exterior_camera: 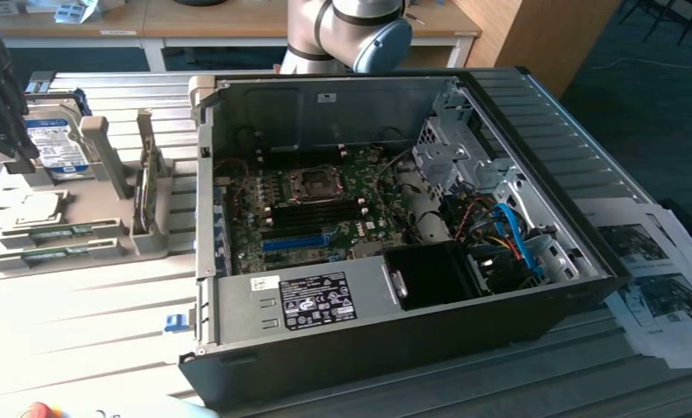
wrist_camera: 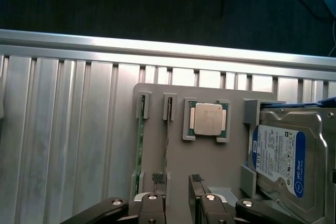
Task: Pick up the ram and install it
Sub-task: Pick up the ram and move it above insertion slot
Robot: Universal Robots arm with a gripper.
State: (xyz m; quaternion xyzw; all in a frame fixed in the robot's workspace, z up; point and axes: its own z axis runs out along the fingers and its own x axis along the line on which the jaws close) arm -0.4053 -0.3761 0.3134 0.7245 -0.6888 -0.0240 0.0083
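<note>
Table: I work over a ribbed aluminium table (exterior_camera: 90, 331), with a wooden desk and dark floor behind it in the exterior view.
Case: an open black computer case (exterior_camera: 415, 348) lies on its side on the table, with the motherboard (exterior_camera: 311, 209) facing up.
Holder: a grey parts holder (wrist_camera: 178, 150) sits on the table just beside the case, on the exterior view's left.
Gripper: my gripper (wrist_camera: 177, 190) hangs over the holder with its fingers (wrist_camera: 156, 182) only partly open. It holds nothing, and I see no contact with any part.
Ram, place: the ram (wrist_camera: 166, 145) stands on its thin edge in 1 slot of the holder, between the processor (wrist_camera: 208, 119) and a second stick (wrist_camera: 140, 145). It is the part nearest my fingertips.
Ram, long axis: it runs flat along the holder, parallel to the second stick. 1 end points toward my fingers and the other toward the table's edge rail. Small grey clips take each end.
Ram, line-up: its edge runs toward the gap between my fingers, close to 1 of them. I cannot tell whether it is centred there.
Second stick: its green edge is up, just beside the ram but apart from it.
Processor: square and silver, it lies flat in its own pocket.
Hard drive: a silver hard drive (wrist_camera: 286, 156) with a blue and white label sits beyond the processor.
Papers: printed sheets (exterior_camera: 659, 287) lie on the table at the exterior view's right of the case.
</note>
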